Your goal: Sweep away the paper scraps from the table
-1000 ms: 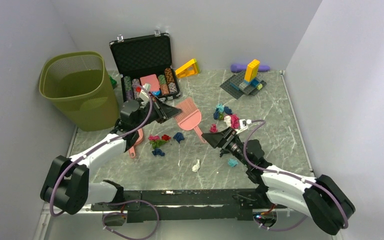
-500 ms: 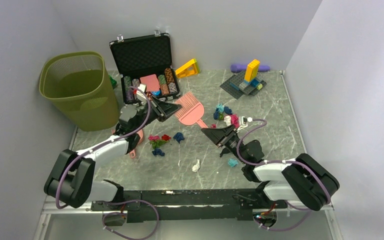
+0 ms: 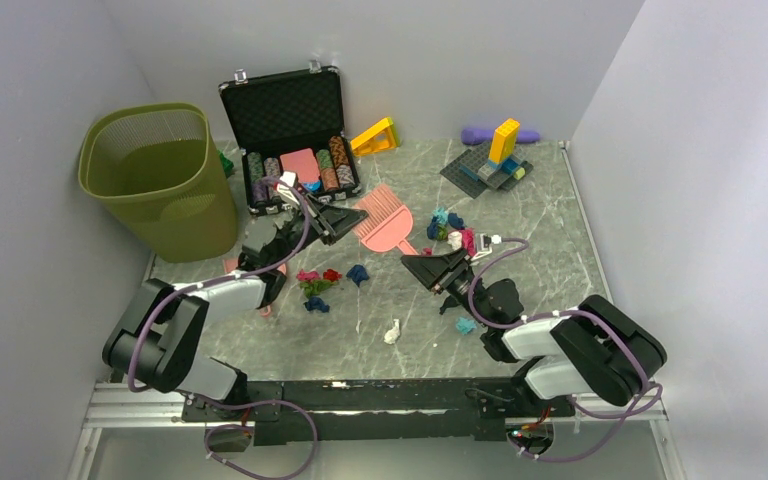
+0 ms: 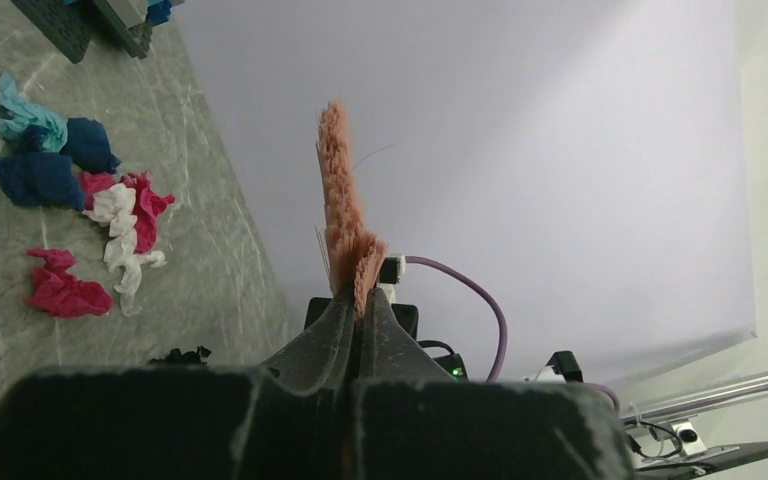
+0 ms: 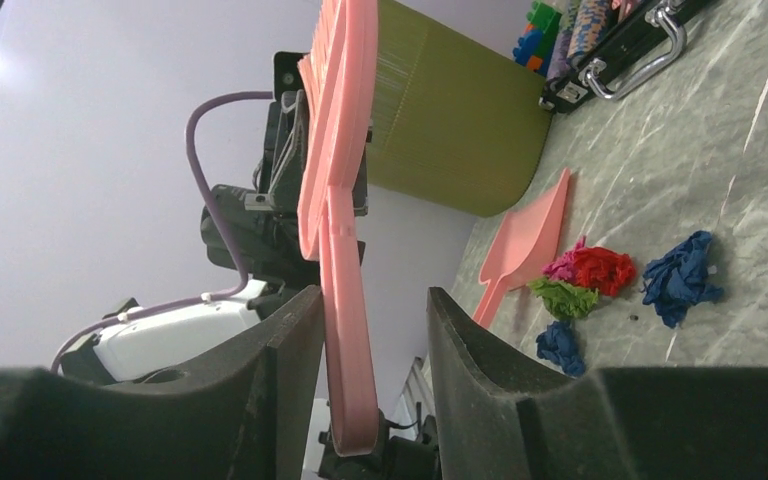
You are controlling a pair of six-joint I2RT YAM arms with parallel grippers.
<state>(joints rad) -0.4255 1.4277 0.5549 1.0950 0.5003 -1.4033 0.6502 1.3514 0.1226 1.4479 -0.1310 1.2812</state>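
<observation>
L pincer [image 4: 358, 308] clamps brush [image 3: 385, 220]. R pincer [image 5: 370, 300] has narrowed round its handle, not gripping yet; handover near, scraps [image 3: 318, 284] unswept.

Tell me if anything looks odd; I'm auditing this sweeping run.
The brush hangs off the table between both hands: the left hand pinches its bristle end, and the open right hand straddles its handle. The scraps lie unswept.

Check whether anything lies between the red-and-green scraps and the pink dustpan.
Nothing visible does. The paper scraps lie right beside the dustpan, with only table between them; the left arm merely passes above the dustpan.
</observation>
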